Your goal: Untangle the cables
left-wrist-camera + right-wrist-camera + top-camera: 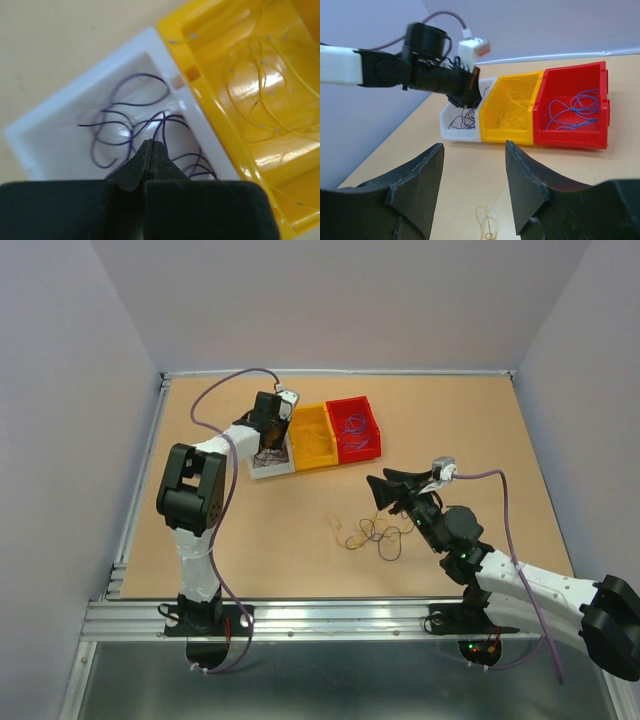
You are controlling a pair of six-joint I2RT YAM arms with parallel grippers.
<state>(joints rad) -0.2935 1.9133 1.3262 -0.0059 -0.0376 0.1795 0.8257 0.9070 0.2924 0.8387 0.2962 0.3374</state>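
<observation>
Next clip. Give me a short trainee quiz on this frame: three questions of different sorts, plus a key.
1. What colour are the wires in the red bin?
2. The left fingers, shut on a dark wire, hang over: A red bin, B white bin, C neither.
3. True or false: the right fingers are shut on a yellow wire.
Key: 1 blue-purple; 2 B; 3 false, they stand open and empty.
</observation>
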